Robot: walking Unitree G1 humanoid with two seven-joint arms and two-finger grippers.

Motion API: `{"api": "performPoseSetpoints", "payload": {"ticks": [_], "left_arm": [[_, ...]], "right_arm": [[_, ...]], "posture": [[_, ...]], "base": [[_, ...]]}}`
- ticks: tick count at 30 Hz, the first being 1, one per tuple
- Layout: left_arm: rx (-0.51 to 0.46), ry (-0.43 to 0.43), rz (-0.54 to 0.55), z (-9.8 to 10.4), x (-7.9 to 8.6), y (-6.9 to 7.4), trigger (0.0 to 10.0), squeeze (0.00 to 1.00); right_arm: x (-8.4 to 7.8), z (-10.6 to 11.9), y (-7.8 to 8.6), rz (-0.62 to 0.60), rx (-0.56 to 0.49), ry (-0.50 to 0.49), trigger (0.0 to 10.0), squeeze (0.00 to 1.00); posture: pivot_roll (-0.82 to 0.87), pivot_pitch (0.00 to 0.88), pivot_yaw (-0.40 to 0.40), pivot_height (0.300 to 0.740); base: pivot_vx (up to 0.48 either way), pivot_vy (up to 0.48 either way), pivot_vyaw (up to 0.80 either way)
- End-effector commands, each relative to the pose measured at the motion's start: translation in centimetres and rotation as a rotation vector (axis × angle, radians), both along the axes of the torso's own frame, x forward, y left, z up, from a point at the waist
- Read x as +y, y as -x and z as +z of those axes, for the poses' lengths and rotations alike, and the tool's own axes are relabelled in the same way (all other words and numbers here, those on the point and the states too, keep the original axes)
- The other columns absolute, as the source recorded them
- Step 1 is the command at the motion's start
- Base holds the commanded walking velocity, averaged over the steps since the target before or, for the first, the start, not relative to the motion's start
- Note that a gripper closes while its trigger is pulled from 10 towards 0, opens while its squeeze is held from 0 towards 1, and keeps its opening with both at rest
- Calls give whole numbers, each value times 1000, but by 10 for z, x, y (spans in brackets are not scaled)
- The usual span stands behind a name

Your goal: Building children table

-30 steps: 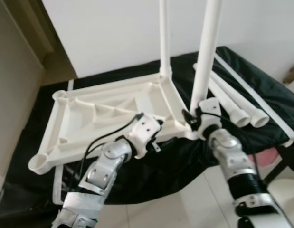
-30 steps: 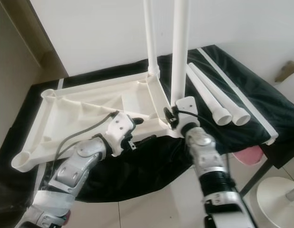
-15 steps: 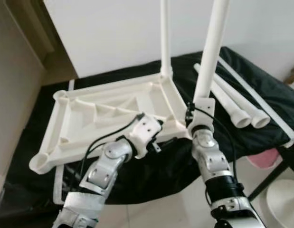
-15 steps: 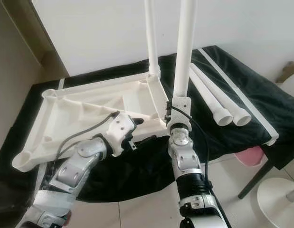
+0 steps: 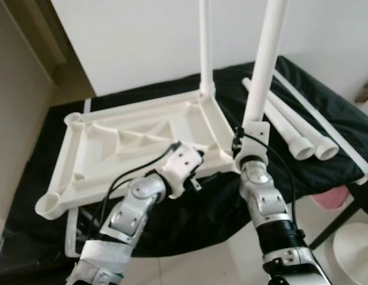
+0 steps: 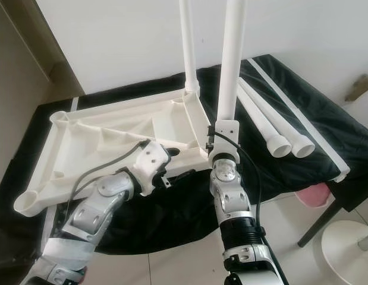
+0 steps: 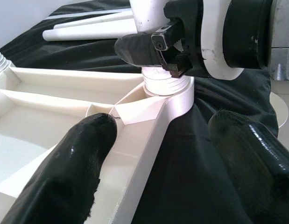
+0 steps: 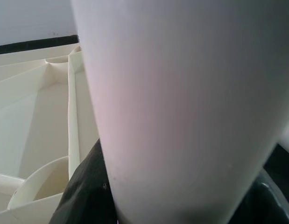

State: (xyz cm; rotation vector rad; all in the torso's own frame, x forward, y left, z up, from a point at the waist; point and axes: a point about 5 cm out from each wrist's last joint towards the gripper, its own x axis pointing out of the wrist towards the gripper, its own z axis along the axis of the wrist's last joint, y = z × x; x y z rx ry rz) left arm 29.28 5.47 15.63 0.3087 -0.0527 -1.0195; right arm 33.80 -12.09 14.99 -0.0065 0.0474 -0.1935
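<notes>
Table leg (image 6: 231,65) upright — right gripper (image 7: 158,44) clamped round it, left gripper (image 7: 153,154) open.

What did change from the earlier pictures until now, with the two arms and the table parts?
The right gripper, shut on the upright white plastic table leg at the near corner socket, swung its forearm from the right to almost straight below the leg, which now leans slightly rightward. The left gripper stayed open at the upturned white plastic tabletop; the far leg and two loose legs unchanged.

Two silver jointed arms, black cables looping to white wrist housings, black-fingered left gripper (image 7: 153,163).
</notes>
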Motion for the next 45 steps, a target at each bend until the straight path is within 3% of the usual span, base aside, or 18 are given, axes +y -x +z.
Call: {"api": "performPoseSetpoints", "payload": {"ticks": [1,2,3,12,17,22,23,33,40,45], "left_arm": [[-3,-4,64,-2,6,-3,10000,0],[-3,-4,64,-2,6,-3,10000,0],[-4,-4,63,-2,6,-3,10000,0],[-3,-7,60,-2,7,-2,10000,0],[-3,-7,57,-2,6,-2,10000,0],[-5,-6,52,-2,5,-4,10000,0],[-6,-6,48,-1,4,-4,10000,0],[-9,-6,32,0,1,-5,10000,0],[-10,-4,34,0,1,-4,10000,0],[-11,-2,38,-1,1,-2,10000,0]], "right_arm": [[-2,-15,4,-7,72,-38,10000,0],[-2,-15,4,-7,72,-38,10000,0],[-2,-14,3,-5,66,-33,10000,1000],[-6,-5,5,57,-7,-56,10000,1000],[-14,-2,8,152,-47,-57,10000,1000],[-30,-3,11,332,-64,-19,10000,1000],[-35,-3,11,389,-67,3,10000,0],[-56,11,-4,638,-59,134,10000,0],[-53,17,-13,781,-36,198,10000,0],[-42,15,-21,839,-28,203,10000,0]], "posture": [[-16,0,109,740],[-16,0,109,740],[-16,0,109,740],[-17,0,112,740],[-23,0,114,740],[-38,0,121,740],[-38,0,121,740],[-45,0,122,740],[-37,0,116,740],[-18,0,101,740]], "base": [[0,0,0],[0,0,0],[0,0,0],[0,0,0],[0,0,0],[0,0,0],[0,0,0],[0,0,0],[0,0,0],[0,0,0]]}}
